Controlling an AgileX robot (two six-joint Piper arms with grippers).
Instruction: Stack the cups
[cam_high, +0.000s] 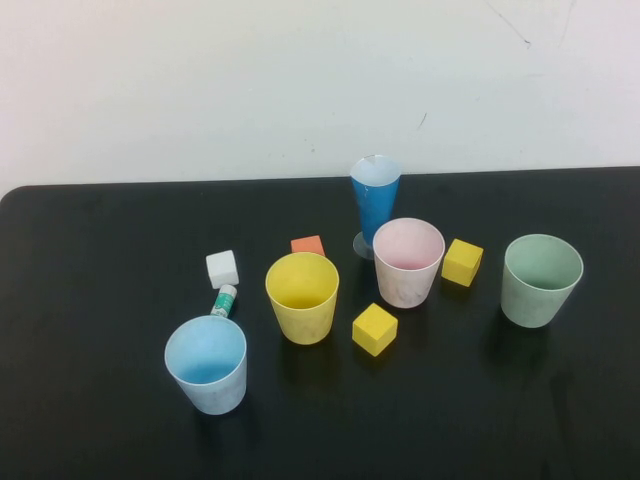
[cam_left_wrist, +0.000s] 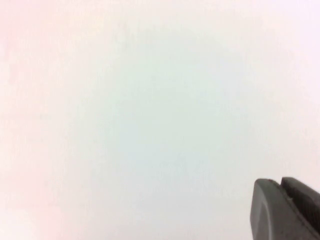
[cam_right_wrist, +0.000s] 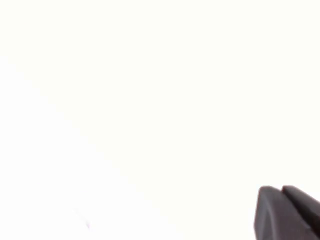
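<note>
Four cups stand upright and apart on the black table (cam_high: 100, 300) in the high view: a yellow cup (cam_high: 302, 296) in the middle, a light blue cup (cam_high: 207, 364) at the front left, a pale pink cup (cam_high: 408, 261) right of centre, and a pale green cup (cam_high: 541, 279) at the right. Neither arm shows in the high view. My left gripper (cam_left_wrist: 279, 182) is shut and empty, facing a blank white surface. My right gripper (cam_right_wrist: 280, 190) is also shut and empty, facing plain white. No cup shows in either wrist view.
A tall narrow blue cone glass (cam_high: 375, 200) stands behind the pink cup. Two yellow cubes (cam_high: 375, 329) (cam_high: 462, 262), an orange block (cam_high: 308, 245), a white cube (cam_high: 222, 269) and a small green-white tube (cam_high: 224, 301) lie among the cups. A white wall runs behind the table.
</note>
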